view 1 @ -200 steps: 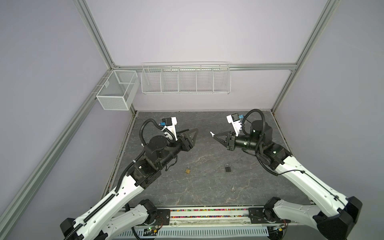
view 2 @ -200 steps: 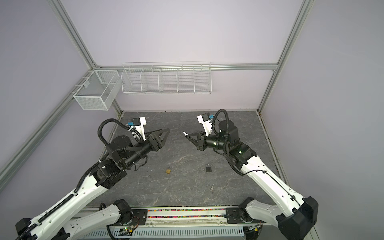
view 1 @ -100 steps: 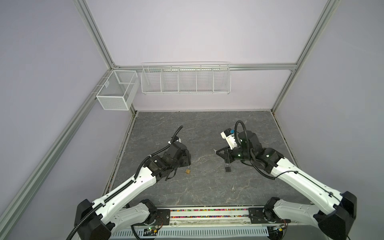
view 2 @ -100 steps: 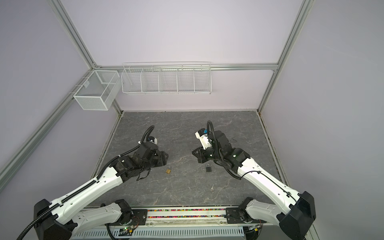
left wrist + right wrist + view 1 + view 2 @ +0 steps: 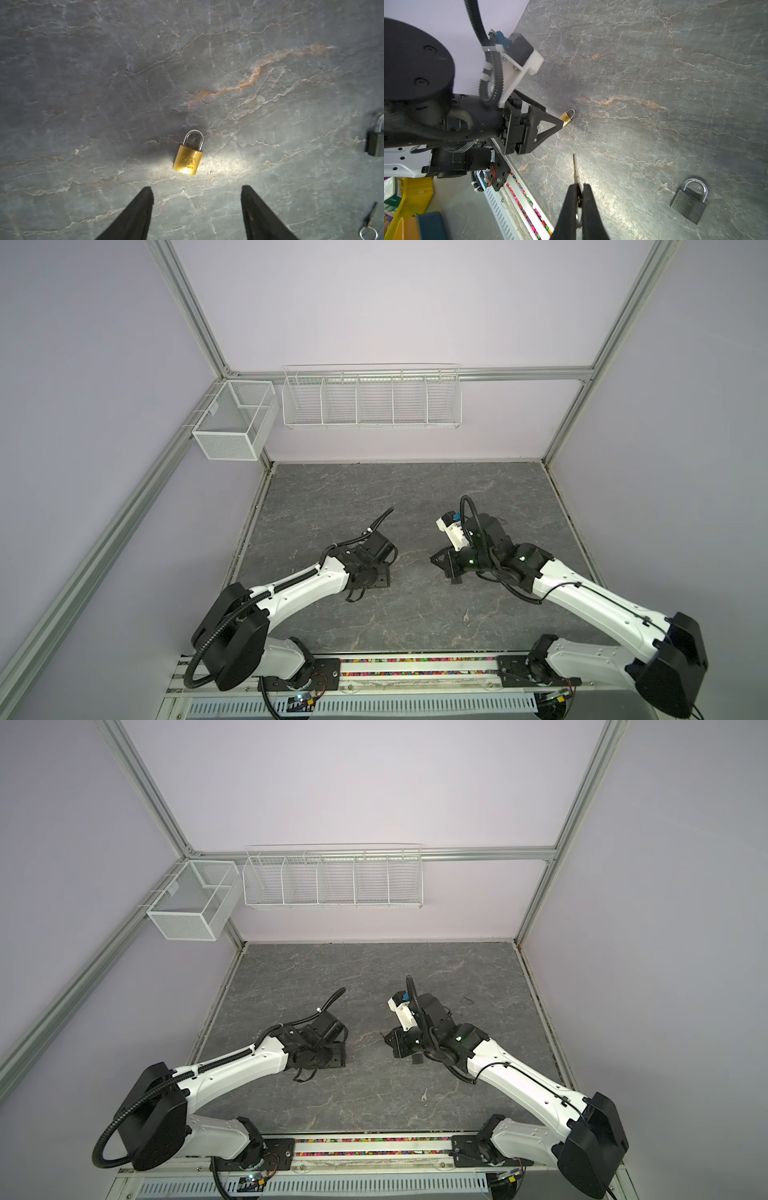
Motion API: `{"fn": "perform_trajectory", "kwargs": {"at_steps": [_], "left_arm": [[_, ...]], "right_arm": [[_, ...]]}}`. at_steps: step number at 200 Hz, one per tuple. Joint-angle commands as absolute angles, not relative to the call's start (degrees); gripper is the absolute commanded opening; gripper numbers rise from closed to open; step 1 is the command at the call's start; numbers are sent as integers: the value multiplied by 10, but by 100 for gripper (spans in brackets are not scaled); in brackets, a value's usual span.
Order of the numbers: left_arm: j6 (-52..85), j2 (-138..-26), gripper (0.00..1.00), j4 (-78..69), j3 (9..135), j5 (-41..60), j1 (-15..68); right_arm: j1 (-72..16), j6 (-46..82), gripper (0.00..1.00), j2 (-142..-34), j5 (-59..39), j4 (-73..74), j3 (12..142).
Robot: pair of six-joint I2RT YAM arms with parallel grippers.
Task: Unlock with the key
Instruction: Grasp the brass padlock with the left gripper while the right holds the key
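1. The bench [image 5: 415, 497] is a matt, dark grey slab with a stone look. Pale veins cross it, along with one rust-coloured streak.
2. The brass padlock [image 5: 188, 154] is a small golden block with rounded corners, stamped lettering and a polished steel shackle seated in the body. It lies flat, nearer the bench's left edge than its right and about midway between front and back.
3. The left end effector [image 5: 196, 188] has its two black, tapered fingers well apart and holds nothing. The tips sit low over the bench, just short of the brass padlock's base. In the right wrist view one triangular finger reaches the padlock, but whether it touches cannot be told.
4. The right end effector [image 5: 579, 185] is pressed together on the key [image 5: 575, 167]. The key's thin, flat metal blade sticks straight out past the fingertips.
5. The black padlock [image 5: 689, 204] has a rough, grainy rectangular body and a shiny arched shackle. It lies flat near the middle of the bench, just beside the right end effector.
6. A small silvery loose key [image 5: 465, 617] lies between the black padlock and the front edge.
7. A second ago both arms were raised, their end effectors pointing at each other above the bench. Now both are bent low over it. The brass padlock, then plain in both top views, is hidden under the left wrist. The black padlock has not shifted.
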State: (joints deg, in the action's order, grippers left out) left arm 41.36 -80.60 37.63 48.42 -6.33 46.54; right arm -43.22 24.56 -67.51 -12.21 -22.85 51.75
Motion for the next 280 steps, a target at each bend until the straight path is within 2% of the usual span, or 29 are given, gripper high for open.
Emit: {"fn": "perform_trajectory", "kwargs": {"at_steps": [1, 98, 139, 198, 265, 280], "left_arm": [[402, -833, 67, 370, 504, -70, 468], [368, -986, 58, 413, 587, -99, 466], [395, -976, 53, 403, 577, -58, 472], [443, -972, 47, 434, 573, -94, 474], [478, -985, 36, 398, 559, -71, 474], [484, -979, 36, 399, 556, -70, 474]], "right_arm": [[-435, 257, 6, -662, -112, -215, 507], [-435, 247, 6, -649, -104, -227, 507], [-435, 245, 6, -652, -103, -225, 507], [-435, 243, 6, -660, -112, -220, 507], [-434, 246, 6, -652, -113, -221, 489], [-435, 245, 7, -648, -111, -223, 487]]}}
